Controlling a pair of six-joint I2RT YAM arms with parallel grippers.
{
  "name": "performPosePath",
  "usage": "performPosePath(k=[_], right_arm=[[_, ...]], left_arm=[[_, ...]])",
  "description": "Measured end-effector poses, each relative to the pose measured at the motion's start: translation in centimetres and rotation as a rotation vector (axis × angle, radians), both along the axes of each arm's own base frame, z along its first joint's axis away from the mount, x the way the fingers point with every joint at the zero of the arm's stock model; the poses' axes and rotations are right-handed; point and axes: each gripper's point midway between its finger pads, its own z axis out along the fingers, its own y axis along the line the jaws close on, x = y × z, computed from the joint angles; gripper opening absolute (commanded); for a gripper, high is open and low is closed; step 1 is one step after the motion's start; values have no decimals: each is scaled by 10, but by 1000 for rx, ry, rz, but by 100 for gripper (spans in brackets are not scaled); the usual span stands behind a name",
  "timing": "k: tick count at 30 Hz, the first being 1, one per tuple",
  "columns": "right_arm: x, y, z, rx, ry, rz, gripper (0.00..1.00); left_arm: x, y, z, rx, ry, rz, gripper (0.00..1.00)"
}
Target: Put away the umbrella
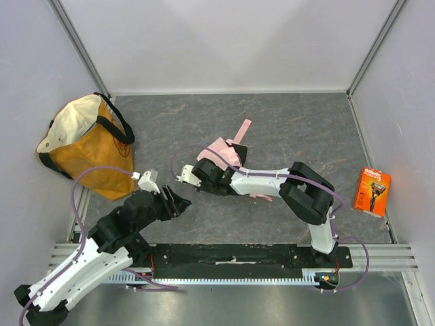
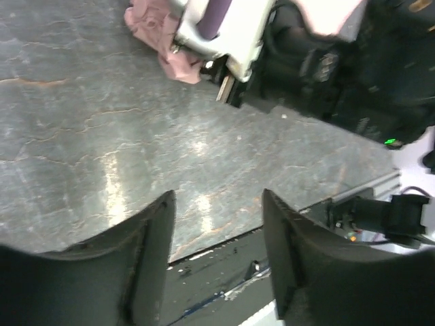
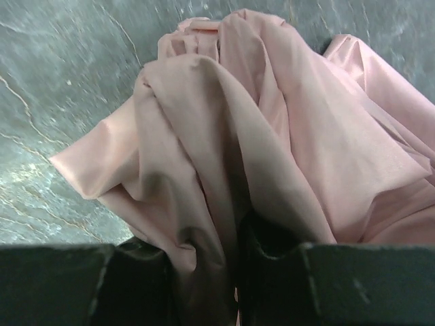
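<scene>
Right end effector (image 3: 228,272) pinches the pink umbrella (image 3: 272,136) at the middle of the table (image 1: 285,122), our left end effector (image 2: 217,204) spread and empty nearby. We see a tote bag (image 1: 88,146) far left, its inside hidden, and an orange box (image 1: 372,191) far right

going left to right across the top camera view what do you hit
orange-and-cream tote bag → left gripper → pink umbrella → orange razor pack; the right gripper overlaps the umbrella, so it is left out.
</scene>
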Motion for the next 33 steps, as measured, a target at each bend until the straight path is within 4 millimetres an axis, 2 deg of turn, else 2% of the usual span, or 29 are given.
performPosePath(k=[1, 3, 4, 6, 11, 15, 19, 25, 30, 33], right_arm=[[0, 5, -1, 11, 26, 14, 0], [0, 8, -2, 22, 61, 31, 0], [1, 8, -3, 26, 80, 38, 0], [0, 8, -6, 28, 115, 51, 0], [-1, 7, -10, 20, 183, 86, 0], [-1, 8, -11, 26, 208, 105, 0], [-1, 8, -11, 33, 227, 114, 0], [0, 8, -11, 50, 247, 123, 0], [0, 8, -10, 56, 255, 126, 0], [0, 9, -10, 56, 261, 126, 0]], left_arm=[[0, 0, -5, 8, 25, 12, 46], [2, 1, -13, 5, 63, 48, 44], [2, 2, -16, -5, 78, 65, 47], [2, 2, -28, -25, 101, 92, 62], [-1, 3, -70, -57, 194, 152, 72], [2, -10, -88, -86, 298, 177, 80], [26, -13, -87, -212, 325, 240, 82], [72, 17, -89, -415, 344, 400, 83], [86, 4, -89, -479, 385, 318, 81], [93, -4, -81, -512, 354, 260, 81]])
